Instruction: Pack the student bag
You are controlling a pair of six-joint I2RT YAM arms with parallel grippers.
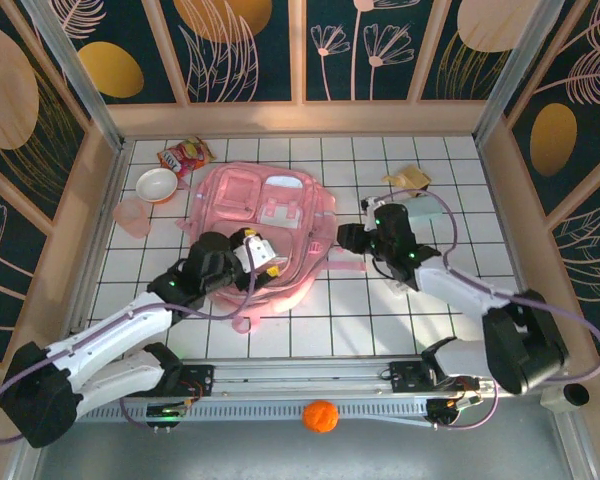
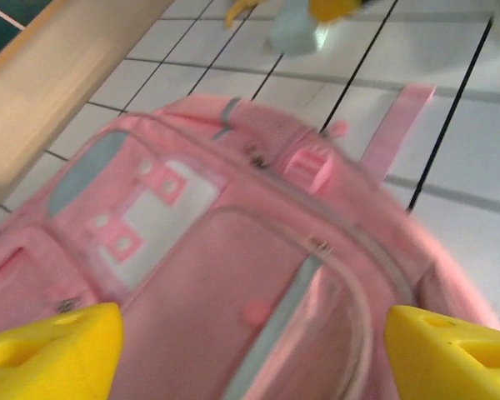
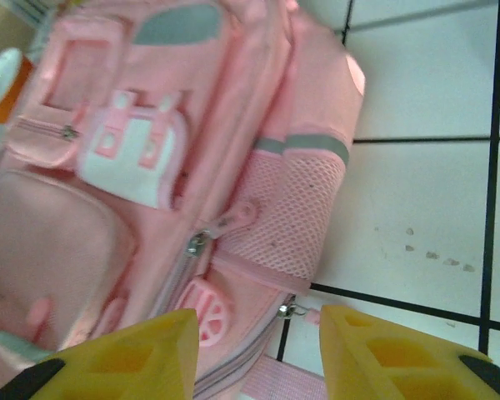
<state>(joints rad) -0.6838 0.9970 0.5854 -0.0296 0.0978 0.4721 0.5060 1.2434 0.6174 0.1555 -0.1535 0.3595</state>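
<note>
Pink fabric is slack, so a closing pinch may gather cloth, miss the small zipper pull [image 3: 198, 243] and drag the student bag [image 1: 265, 215]. It lies flat on the table [image 1: 380, 310], with the left gripper [image 1: 258, 250] over its middle and the right gripper [image 1: 348, 240] at 3 o'clock, both jaws apart.

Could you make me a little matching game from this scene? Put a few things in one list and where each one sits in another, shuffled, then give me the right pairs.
Things:
1. backpack
2. bowl
3. orange ball
4. snack packet

Places:
A. at the near edge, off the white tiles
B. in the middle of the tiled table
C. near the far left corner of the tiles
D. just left of the backpack, next to the pink cup

Pairs: 1-B, 2-D, 3-A, 4-C
</note>
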